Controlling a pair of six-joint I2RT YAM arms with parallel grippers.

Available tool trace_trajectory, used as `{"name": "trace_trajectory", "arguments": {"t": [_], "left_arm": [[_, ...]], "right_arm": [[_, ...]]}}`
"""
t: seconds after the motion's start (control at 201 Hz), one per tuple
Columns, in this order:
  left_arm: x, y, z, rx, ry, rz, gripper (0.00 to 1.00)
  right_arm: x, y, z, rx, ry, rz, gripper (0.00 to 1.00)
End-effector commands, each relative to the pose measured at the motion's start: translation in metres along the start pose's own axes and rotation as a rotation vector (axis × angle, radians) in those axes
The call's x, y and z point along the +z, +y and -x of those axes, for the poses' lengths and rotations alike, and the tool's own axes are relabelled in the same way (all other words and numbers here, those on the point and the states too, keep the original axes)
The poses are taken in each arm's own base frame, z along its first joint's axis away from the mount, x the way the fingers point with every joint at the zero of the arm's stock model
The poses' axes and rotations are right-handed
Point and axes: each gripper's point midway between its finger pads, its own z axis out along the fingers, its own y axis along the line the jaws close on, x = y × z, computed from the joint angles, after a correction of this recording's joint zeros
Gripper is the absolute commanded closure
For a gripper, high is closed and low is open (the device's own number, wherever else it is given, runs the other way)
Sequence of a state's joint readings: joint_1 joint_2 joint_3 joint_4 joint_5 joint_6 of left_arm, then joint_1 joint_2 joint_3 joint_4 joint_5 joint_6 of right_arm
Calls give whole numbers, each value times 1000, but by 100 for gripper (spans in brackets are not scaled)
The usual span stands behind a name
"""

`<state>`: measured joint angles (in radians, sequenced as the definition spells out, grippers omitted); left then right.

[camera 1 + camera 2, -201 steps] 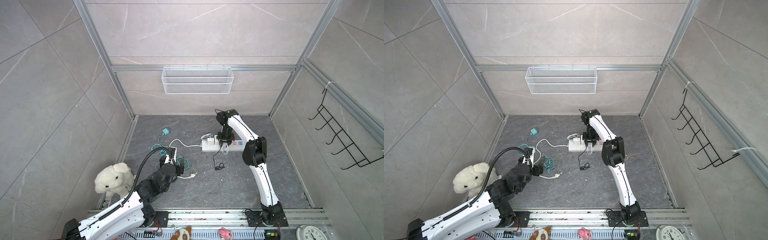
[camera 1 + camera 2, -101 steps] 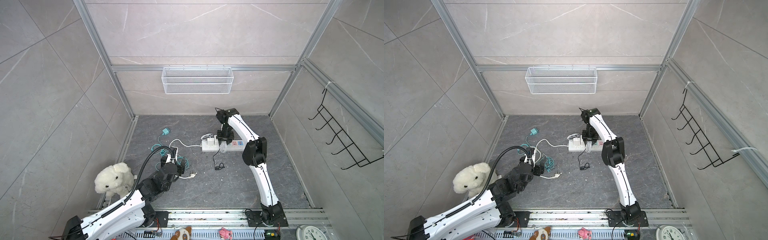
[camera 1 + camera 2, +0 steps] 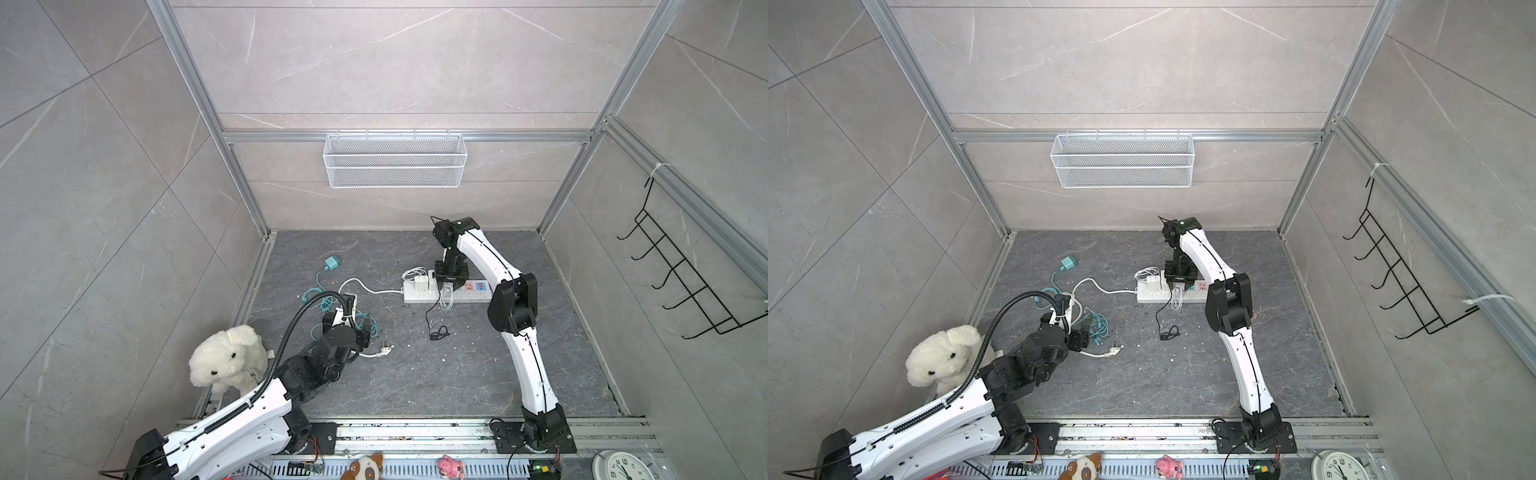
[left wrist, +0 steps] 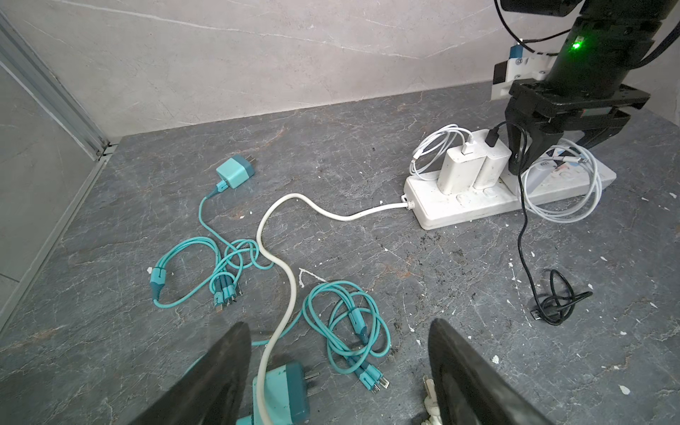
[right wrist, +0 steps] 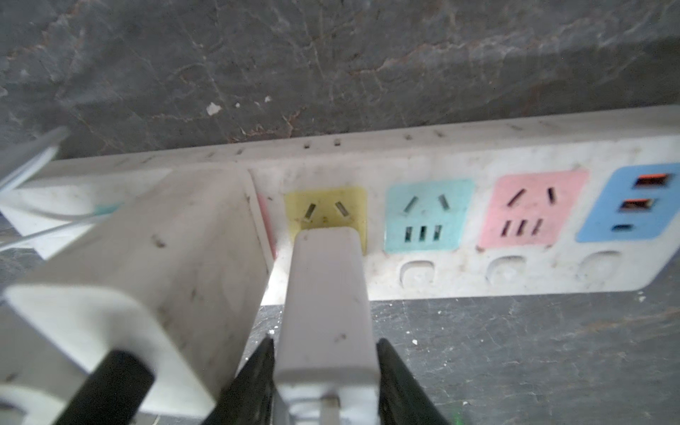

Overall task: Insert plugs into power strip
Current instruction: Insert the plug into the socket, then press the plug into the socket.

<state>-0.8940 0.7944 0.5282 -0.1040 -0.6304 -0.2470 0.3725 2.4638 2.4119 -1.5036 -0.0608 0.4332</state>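
— The right gripper (image 5: 326,340)?
— Straddling a white blocky adapter (image 5: 327,294) seated in the long white power strip's (image 5: 478,283) yellow socket (image 5: 323,206); clamped or loose, can't tell.
— The left gripper (image 4: 338,322)?
— Spread wide over a teal blocky adapter (image 4: 283,393), toward the bench's (image 4: 404,276) left edge.

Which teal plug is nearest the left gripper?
The teal plug lying between the left gripper's open fingers, under the thick white cord. The other teal plug lies farther off, toward the wall.
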Motion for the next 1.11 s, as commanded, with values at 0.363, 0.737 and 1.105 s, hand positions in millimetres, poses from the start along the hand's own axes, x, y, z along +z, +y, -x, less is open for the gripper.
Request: {"name": "trace_trajectory", "arguments": {"t": [0.363,0.737,1.105], "left_arm": [[-3,-1,31,-46,-70,3,22],[-4,-2,30,-48,-70,-4,22],[-4,-3,29,-47,-68,-9,22]], "right_arm": [[-33,-4,3,7,-92,-1,55],[-25,0,5,10,-83,12,73],[-10,3,10,-6,-53,13,86]]}}
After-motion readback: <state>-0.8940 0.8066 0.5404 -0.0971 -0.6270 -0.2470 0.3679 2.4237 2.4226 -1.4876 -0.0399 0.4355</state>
